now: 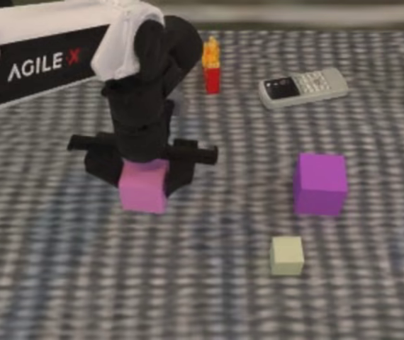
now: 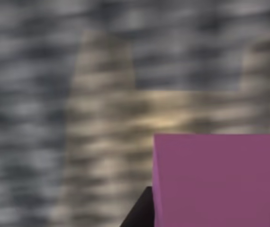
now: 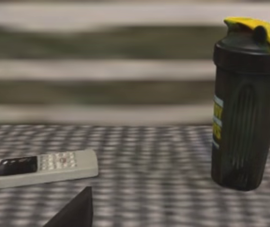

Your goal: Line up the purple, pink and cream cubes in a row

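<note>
The pink cube (image 1: 144, 193) is just above the table's left-centre with my left gripper (image 1: 144, 168) shut on it. In the left wrist view the pink cube (image 2: 220, 179) fills the near corner, and one dark finger (image 2: 142, 213) presses flat against its side. The purple cube (image 1: 320, 183) stands on the right half of the table. The cream cube (image 1: 287, 256) lies just in front of it and slightly to the left. My right arm is outside the top view, parked.
A red fries carton (image 1: 211, 67) stands behind the left arm. A grey phone handset (image 1: 303, 87) lies at the back right, also seen as the handset (image 3: 44, 168) in the right wrist view. A dark shaker bottle (image 3: 246, 104) with a yellow lid stands nearby.
</note>
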Controlling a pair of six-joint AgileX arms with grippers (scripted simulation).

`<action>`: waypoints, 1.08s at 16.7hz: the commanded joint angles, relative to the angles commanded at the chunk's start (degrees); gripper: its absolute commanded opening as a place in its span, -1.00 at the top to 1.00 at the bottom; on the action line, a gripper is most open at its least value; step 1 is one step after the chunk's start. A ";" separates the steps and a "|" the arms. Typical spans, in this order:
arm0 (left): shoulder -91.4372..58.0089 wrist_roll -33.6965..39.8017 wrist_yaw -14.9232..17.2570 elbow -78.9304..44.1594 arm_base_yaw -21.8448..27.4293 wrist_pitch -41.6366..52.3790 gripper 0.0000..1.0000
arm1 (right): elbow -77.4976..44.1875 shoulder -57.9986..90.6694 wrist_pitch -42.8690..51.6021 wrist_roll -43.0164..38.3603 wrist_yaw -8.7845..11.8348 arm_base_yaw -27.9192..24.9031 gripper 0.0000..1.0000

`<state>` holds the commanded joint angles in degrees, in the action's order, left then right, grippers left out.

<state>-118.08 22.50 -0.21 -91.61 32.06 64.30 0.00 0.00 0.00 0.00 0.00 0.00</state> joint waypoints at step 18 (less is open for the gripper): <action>-5.32 27.17 -0.60 -5.79 17.98 -1.49 1.00 | 0.00 0.00 0.00 0.00 0.00 0.00 -1.00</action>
<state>-123.40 49.67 -0.81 -97.40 50.04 62.80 0.00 0.00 0.00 0.00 0.00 0.00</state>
